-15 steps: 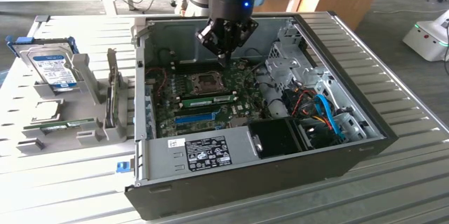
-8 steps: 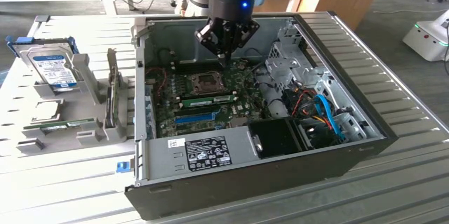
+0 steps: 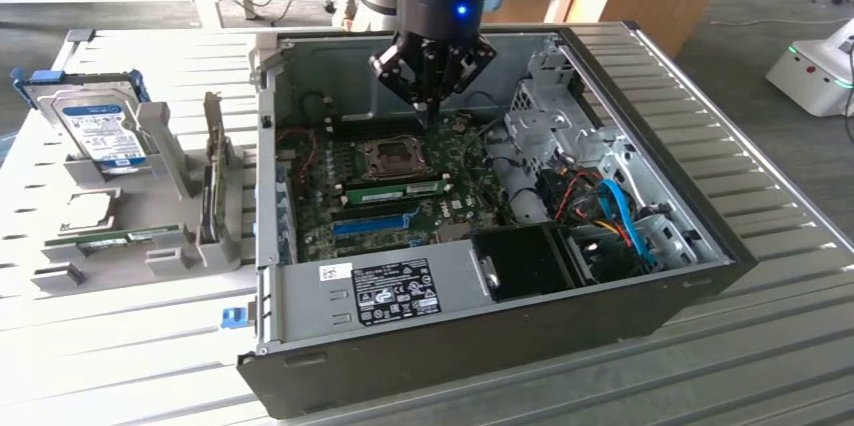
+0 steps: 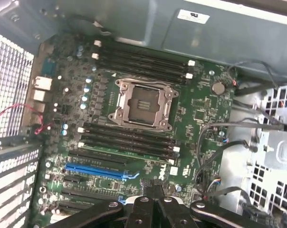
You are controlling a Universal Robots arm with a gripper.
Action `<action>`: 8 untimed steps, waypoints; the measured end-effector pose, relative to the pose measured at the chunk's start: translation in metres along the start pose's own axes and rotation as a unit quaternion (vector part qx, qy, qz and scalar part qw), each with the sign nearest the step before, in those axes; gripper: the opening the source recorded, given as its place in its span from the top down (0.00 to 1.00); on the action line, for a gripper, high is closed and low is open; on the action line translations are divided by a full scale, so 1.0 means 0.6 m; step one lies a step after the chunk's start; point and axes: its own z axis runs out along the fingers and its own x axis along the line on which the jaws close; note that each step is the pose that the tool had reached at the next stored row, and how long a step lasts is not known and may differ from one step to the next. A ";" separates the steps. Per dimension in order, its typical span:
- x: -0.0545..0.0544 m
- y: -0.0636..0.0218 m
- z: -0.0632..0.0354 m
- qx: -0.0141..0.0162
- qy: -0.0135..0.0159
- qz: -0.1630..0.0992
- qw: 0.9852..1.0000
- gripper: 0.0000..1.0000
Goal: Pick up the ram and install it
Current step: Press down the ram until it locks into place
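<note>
Gripper (image 3: pixel 424 98) pinched closed, seemingly empty, above the green motherboard (image 4: pixel 148 137) where the thin ram (image 3: pixel 398 187) sits slotted.

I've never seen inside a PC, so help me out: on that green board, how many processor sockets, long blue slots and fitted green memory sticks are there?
CPU socket: 1
long blue slot: 1
ram, seated in a slot: 1
Total: 3
</note>
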 end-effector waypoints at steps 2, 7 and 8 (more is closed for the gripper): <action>0.000 0.000 0.000 0.000 0.000 0.011 1.000 0.89; 0.001 0.000 0.001 0.001 -0.001 0.038 0.999 0.89; 0.001 0.000 0.001 0.001 -0.001 0.043 0.999 0.89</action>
